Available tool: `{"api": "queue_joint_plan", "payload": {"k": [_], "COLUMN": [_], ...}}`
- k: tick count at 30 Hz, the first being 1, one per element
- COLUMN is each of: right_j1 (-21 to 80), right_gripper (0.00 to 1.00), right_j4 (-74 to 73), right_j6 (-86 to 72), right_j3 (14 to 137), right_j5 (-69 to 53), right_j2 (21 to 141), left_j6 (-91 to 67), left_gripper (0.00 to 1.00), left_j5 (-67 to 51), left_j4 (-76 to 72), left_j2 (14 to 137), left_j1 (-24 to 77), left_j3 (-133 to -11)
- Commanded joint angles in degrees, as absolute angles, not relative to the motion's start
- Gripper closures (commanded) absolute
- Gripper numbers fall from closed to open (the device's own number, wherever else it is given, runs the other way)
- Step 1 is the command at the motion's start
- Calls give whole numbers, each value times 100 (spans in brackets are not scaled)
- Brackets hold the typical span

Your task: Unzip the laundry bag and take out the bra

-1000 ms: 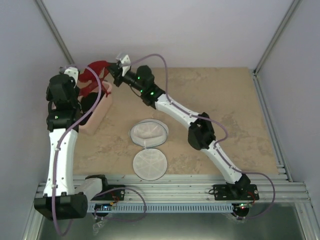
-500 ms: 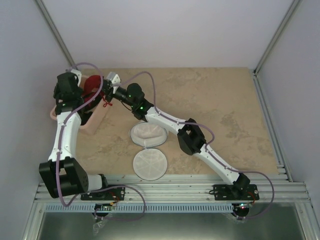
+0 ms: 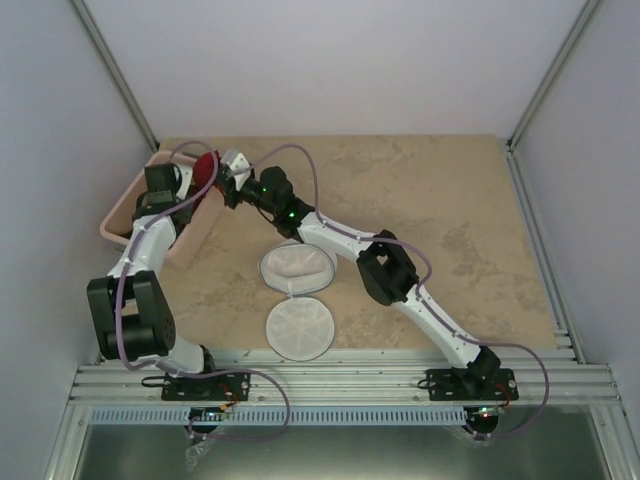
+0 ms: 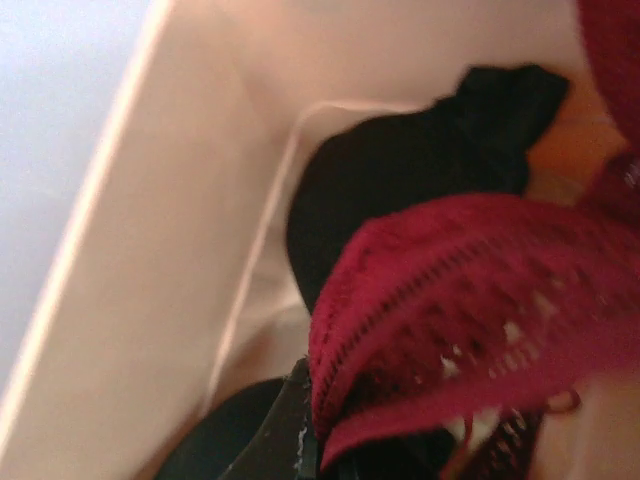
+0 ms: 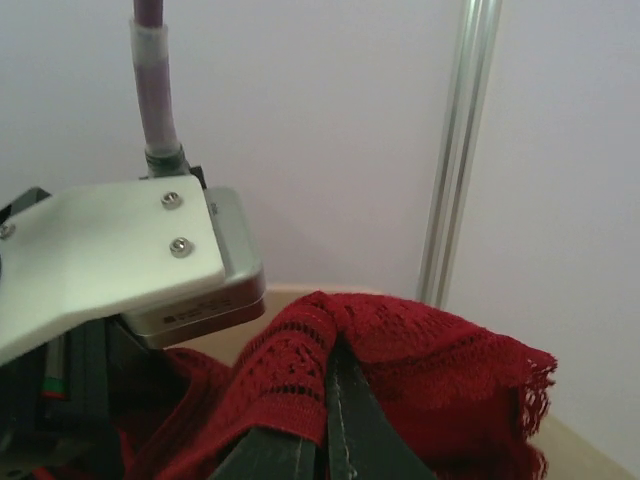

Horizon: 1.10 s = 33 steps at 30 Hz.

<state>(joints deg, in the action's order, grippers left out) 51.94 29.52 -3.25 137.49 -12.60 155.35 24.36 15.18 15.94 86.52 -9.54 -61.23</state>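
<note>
The red lace bra (image 3: 206, 168) hangs over the pink bin's far end, between my two grippers. My right gripper (image 3: 221, 176) is shut on it; in the right wrist view its fingers (image 5: 345, 420) pinch a fold of the bra (image 5: 440, 370). My left gripper (image 3: 180, 192) reaches down into the bin. In the left wrist view the bra (image 4: 470, 300) bunches at its jaws (image 4: 325, 450), which look shut on it; only one finger (image 4: 285, 430) shows. The white mesh laundry bag (image 3: 297, 265) lies open mid-table, its round lid (image 3: 298, 328) flat in front of it.
The pink bin (image 3: 118, 215) stands at the far left and holds black bras (image 4: 400, 170) under the red one. The left gripper's camera block (image 5: 110, 250) sits close to the right gripper. Frame posts and walls stand behind the bin.
The left arm folded back and its gripper dropped into the bin. The right gripper followed down with the bra, which went from stretched out to bunched over the bin.
</note>
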Motion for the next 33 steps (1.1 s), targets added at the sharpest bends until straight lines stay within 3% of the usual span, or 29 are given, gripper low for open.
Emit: {"api": "queue_joint_plan", "payload": {"k": [1,21,33], "right_j1": [5251,5370,5422], "right_gripper": [99,100,100], "right_j4": [2681,2342,2220], "right_j6": [-57,-144,-182], "right_j3": [13183,9150,8179], "right_j5": [-1232,-919,-887], "right_j2": [14762,12023,11056], "left_j6": [2400,4085,4850], "left_gripper": [100,100,100], "left_j5": [645,-1155,-1466], "left_j4": [1656,2875,4241], "left_j2": [8321,6815,6428], "left_j1": [-933,-1070,-1084], "left_j3": [-5670,-4546,-4657]}}
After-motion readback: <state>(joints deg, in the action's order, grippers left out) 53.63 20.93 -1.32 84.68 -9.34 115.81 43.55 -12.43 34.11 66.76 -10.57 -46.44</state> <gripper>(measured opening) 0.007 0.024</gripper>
